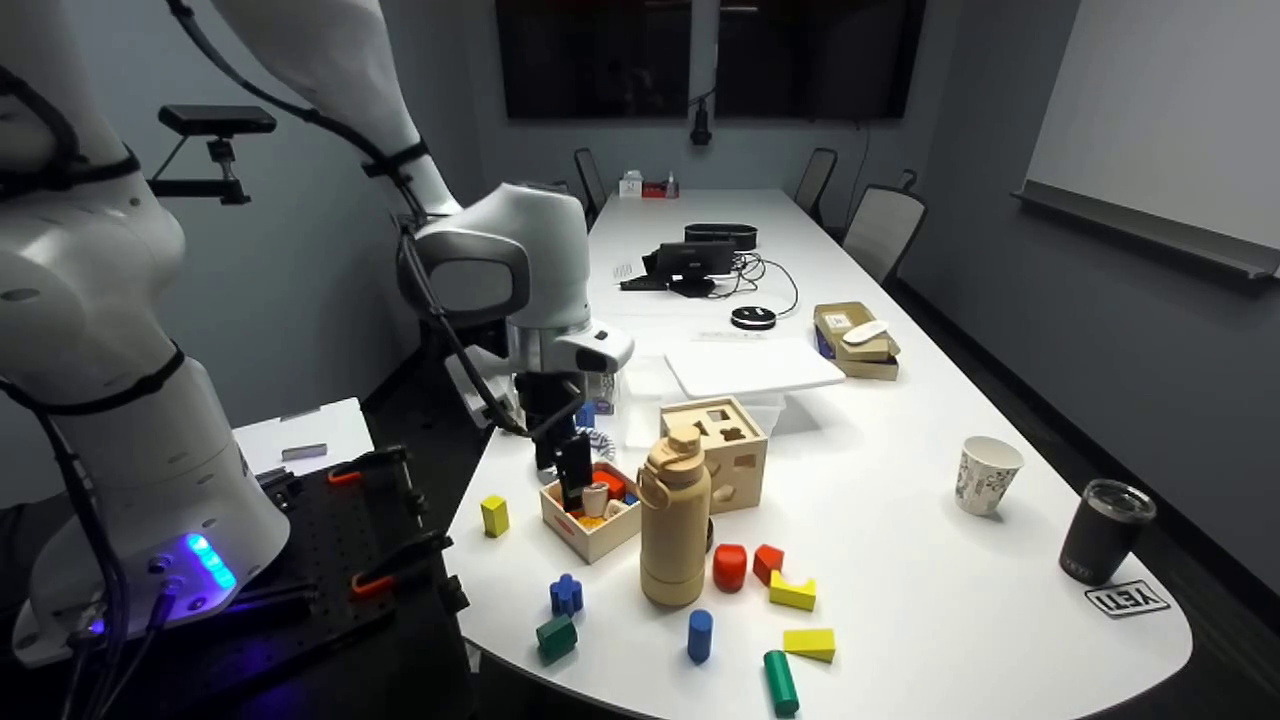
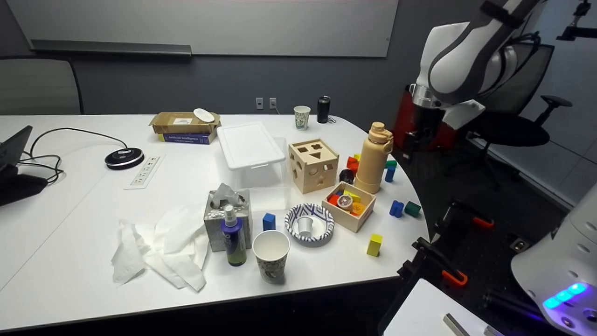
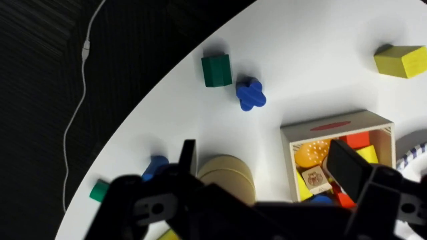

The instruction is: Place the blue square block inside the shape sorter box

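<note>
The blue square block (image 2: 269, 221) stands on the table in an exterior view, behind a paper cup and beside the tissue box. In an exterior view the block (image 1: 585, 413) shows partly behind my gripper. The shape sorter box (image 2: 308, 179) is light wood with cut-out holes in its top and sides; it also shows in an exterior view (image 1: 745, 480), partly behind the bottle. My gripper (image 3: 267, 160) is open and empty, raised above the table's rounded end; it shows in both exterior views (image 1: 567, 468) (image 2: 410, 144). Neither block nor box shows in the wrist view.
A tall tan bottle (image 2: 371, 161) stands beside the box. A low wooden tray (image 2: 350, 219) of coloured pieces lies before it. A patterned bowl (image 2: 327, 231), paper cup (image 2: 272, 261), spray bottle (image 2: 235, 247), tissue box (image 2: 215, 238) and clear bin (image 2: 270, 179) surround the block.
</note>
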Tool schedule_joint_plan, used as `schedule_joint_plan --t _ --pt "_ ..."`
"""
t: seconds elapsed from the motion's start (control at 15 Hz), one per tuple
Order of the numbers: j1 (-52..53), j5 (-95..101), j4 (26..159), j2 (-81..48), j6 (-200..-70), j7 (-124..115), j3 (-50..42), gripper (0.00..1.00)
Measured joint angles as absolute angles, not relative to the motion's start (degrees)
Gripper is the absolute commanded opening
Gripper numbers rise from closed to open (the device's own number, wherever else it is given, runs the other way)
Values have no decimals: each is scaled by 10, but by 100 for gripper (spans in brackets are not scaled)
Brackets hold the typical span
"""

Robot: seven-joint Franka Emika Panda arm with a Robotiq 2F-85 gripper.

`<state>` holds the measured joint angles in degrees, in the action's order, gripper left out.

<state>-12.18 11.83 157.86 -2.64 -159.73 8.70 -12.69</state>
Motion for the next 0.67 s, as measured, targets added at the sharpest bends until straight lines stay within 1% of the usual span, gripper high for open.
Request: schedule_joint_plan --t 0.33,0.67 --pt "-118 251 1553 -125 -1649 61 -166 100" --pt "-87 283 1524 -203 -1695 60 -214 100"
